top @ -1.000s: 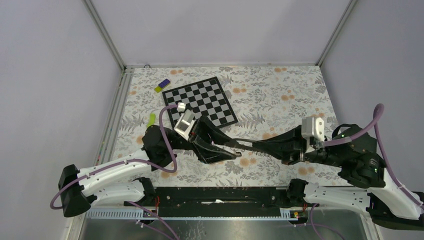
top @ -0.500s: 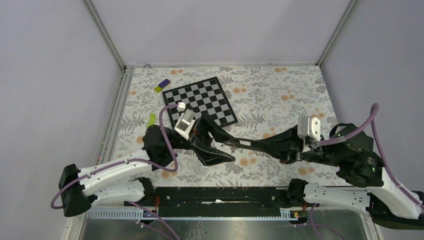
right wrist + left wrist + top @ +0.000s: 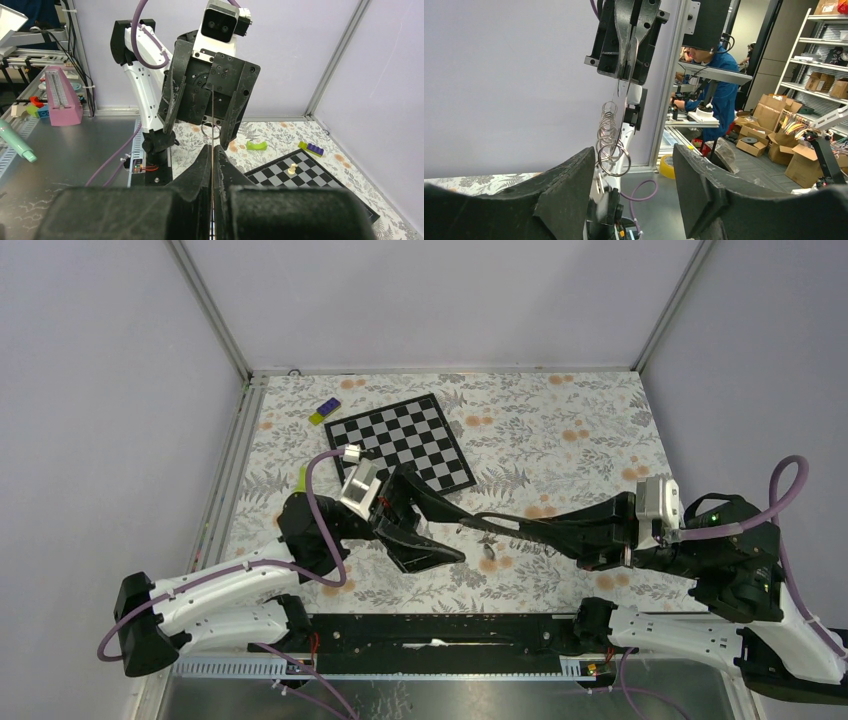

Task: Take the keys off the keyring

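My right gripper (image 3: 488,523) is shut on a thin silvery metal strip (image 3: 212,120), seen edge-on, probably one of the keys. A chain of thin wire rings, the keyring (image 3: 613,159), hangs from it, with small silvery keys (image 3: 487,552) dangling below over the cloth. My left gripper (image 3: 460,538) is open just left of it. In the left wrist view the ring hangs between the left fingers (image 3: 569,190), close to the left one and not pinched. The right gripper (image 3: 628,47) shows above it. The blue tag is out of view.
A chessboard (image 3: 400,440) lies behind the grippers with a white chess piece (image 3: 294,169) on it. A green curved piece (image 3: 302,478) and a purple-and-yellow brick (image 3: 324,411) lie at the left. The enclosure walls stand on the left, right and far sides.
The right arm has drawn back slightly to the right and the two grippers are still close together. The rings and keys now hang free below the right fingertips.
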`<control>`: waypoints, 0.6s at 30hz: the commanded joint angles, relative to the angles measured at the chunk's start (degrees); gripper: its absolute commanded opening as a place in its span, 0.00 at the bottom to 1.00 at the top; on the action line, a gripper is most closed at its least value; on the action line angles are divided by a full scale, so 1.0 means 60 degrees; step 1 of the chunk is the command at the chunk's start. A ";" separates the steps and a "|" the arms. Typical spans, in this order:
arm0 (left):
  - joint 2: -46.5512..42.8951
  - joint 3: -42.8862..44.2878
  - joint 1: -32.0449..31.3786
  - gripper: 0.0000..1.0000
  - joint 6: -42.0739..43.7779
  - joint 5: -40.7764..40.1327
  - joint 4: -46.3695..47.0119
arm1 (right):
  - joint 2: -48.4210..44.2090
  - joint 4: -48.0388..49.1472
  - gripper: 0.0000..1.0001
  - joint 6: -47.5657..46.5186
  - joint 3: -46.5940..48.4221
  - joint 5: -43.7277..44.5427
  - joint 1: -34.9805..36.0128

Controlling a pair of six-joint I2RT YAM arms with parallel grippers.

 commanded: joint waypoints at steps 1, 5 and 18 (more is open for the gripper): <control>-0.0216 -0.0056 -0.0035 0.61 0.0193 -0.0313 0.0438 | -0.0008 0.0790 0.00 0.0114 0.0103 -0.0050 -0.0024; -0.0314 -0.0079 -0.0033 0.58 0.0299 -0.0559 0.0069 | -0.0037 0.0991 0.00 0.0127 0.0012 0.0275 -0.0031; -0.1955 -0.0169 -0.0035 0.41 0.1735 -0.4186 -0.3548 | 0.0581 0.0762 0.00 -0.0176 -0.0024 0.2766 -0.0029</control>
